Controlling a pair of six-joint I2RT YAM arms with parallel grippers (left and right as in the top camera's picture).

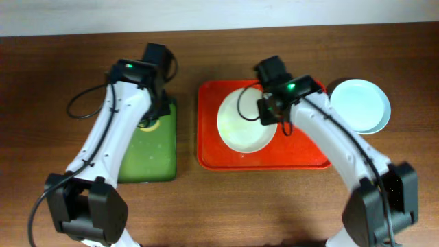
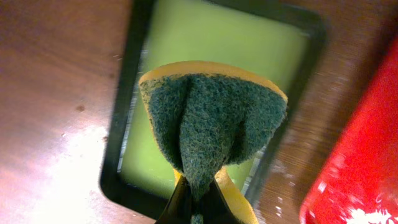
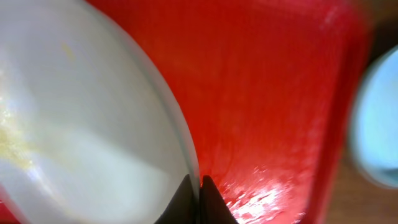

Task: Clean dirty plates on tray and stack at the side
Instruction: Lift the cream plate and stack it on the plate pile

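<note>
A white plate with yellowish smears is held above the red tray. My right gripper is shut on its right rim; the wrist view shows the fingers pinching the plate's edge over the tray. A pale blue plate sits on the table right of the tray; it also shows in the right wrist view. My left gripper is shut on a yellow sponge with a green scouring side, held above the green tray.
The green tray with a dark rim lies left of the red tray on the wooden table. The red tray's edge shows in the left wrist view.
</note>
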